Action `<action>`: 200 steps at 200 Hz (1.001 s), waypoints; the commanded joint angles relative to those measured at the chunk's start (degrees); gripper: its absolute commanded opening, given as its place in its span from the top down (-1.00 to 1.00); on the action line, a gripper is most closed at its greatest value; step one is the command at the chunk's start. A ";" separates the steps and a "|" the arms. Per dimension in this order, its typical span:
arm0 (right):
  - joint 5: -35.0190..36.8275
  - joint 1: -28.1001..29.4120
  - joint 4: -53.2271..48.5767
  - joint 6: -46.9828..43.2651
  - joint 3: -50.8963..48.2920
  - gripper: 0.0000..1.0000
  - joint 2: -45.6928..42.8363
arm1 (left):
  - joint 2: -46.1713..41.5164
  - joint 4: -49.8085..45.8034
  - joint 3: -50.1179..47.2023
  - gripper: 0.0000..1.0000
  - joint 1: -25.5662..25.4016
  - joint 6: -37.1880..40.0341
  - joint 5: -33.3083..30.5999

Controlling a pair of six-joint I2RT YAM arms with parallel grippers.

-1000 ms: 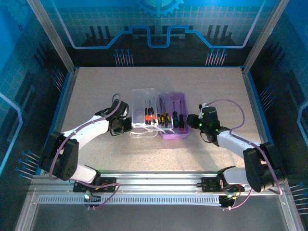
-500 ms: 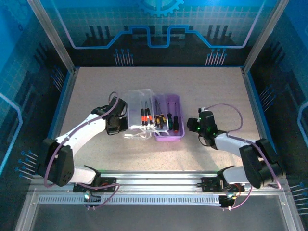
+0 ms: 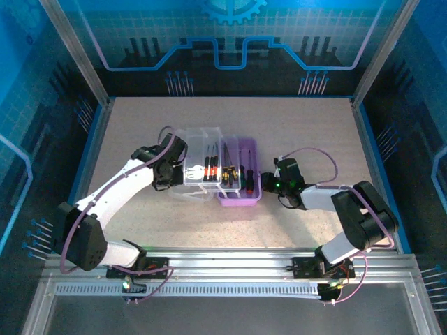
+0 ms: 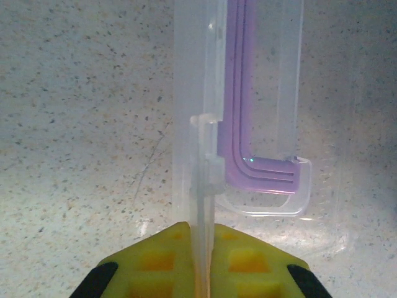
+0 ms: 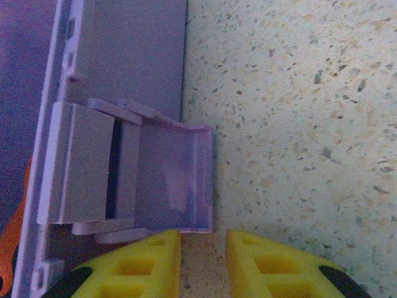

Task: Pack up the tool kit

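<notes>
The case point(image 3: 241, 197) sits in the middle of the counter point(image 3: 307, 125). The screwdrivers point(image 3: 225, 171) lie inside it. Our left pincer point(image 4: 201, 251) is pinching the edge of the clear lid point(image 4: 195, 93) on the left of the case. We think that is so it can swing the lid over and shut it. Our right pincer point(image 5: 203, 254) sits just right of the case by the purple latch point(image 5: 177, 180). Its fingers are a little apart, with bare counter between them, maybe to steady the case. There is open room behind and right of the case.
</notes>
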 commanded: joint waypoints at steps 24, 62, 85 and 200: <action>-2.82 2.23 3.18 0.73 1.87 0.46 1.08 | 0.14 -4.56 8.33 0.97 -4.40 0.45 1.94; -2.77 2.98 2.47 0.40 2.11 0.46 0.77 | 1.97 -6.00 11.40 0.94 -7.01 0.65 2.06; -2.37 2.99 2.11 -0.10 1.77 0.46 -0.55 | 3.43 -5.59 10.17 0.98 -7.51 0.66 1.61; -1.93 3.34 2.20 -1.14 1.47 0.45 -1.63 | 7.49 -4.61 5.89 1.00 -7.88 -0.58 -5.55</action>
